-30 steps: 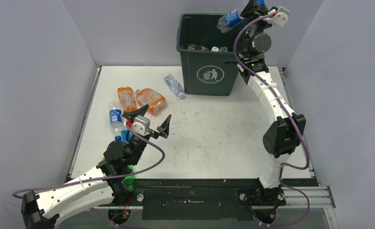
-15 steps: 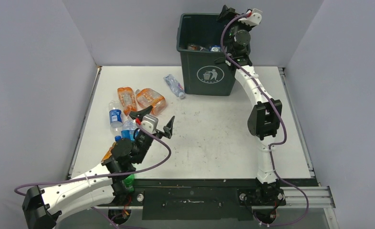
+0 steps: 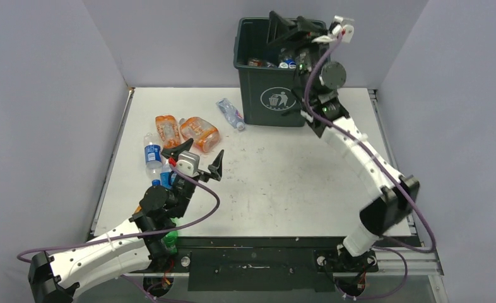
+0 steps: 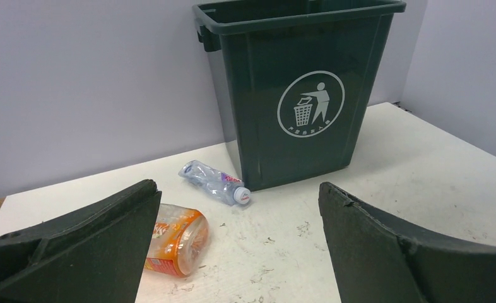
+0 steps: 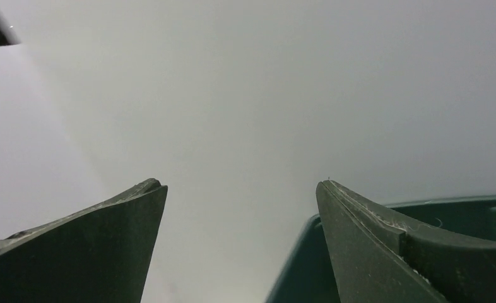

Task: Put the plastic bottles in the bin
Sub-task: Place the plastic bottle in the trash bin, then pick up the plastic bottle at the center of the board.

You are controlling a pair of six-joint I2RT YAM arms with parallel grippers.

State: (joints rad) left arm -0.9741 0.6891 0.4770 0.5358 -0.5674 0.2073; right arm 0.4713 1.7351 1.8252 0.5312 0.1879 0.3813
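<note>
The bin (image 3: 274, 95) stands at the far edge of the desk (image 3: 283, 183). The right fingers (image 5: 372, 252), wide and empty over its rim, could clip it on retreat. The left fingers (image 4: 75, 246), also wide, hover near the orange bottles (image 3: 198, 132), and crushed plastic may squirt sideways when pinched.

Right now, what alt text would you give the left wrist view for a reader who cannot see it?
A tall dark green bin with a white litter logo stands on a white table before a grey wall. A crushed clear bottle lies by its base, an orange bottle nearer left, framed by the open, empty left gripper.
</note>
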